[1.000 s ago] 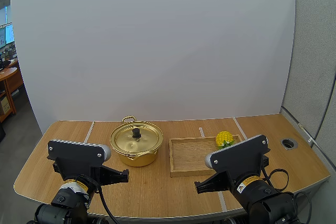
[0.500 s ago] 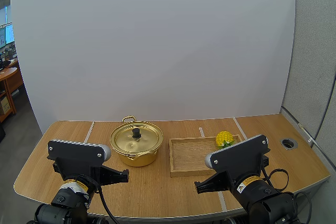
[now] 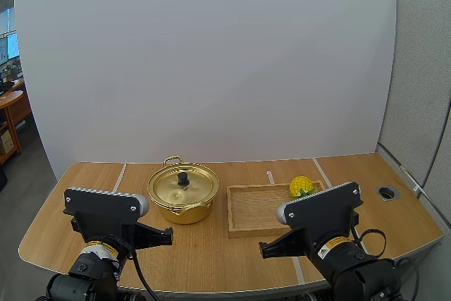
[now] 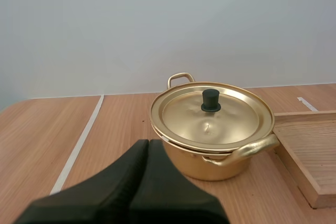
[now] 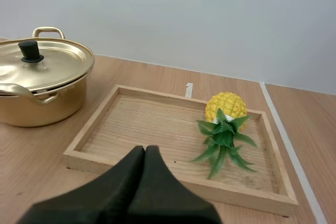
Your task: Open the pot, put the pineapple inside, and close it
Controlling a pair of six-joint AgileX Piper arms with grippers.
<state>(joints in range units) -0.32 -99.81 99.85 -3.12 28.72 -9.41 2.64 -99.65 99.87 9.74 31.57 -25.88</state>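
Note:
A gold pot (image 3: 182,193) with two loop handles stands left of centre on the table, its lid (image 4: 211,114) on, topped by a black knob (image 4: 211,99). A small yellow pineapple (image 3: 301,187) with green leaves (image 5: 223,139) lies on its side in the far right corner of a wooden tray (image 3: 248,229). My left gripper (image 3: 168,233) hovers near the table's front edge, in front of the pot, fingers shut together as one dark wedge (image 4: 148,152). My right gripper (image 3: 263,249) hangs in front of the tray, also shut on nothing (image 5: 145,155).
The tray (image 5: 84,139) sits just right of the pot (image 5: 37,85). Pale tape lines (image 4: 79,148) run across the wooden table. A round cable hole (image 3: 387,192) lies at the far right. A white backdrop stands behind.
My right gripper has shifted very slightly left. Nothing else has moved.

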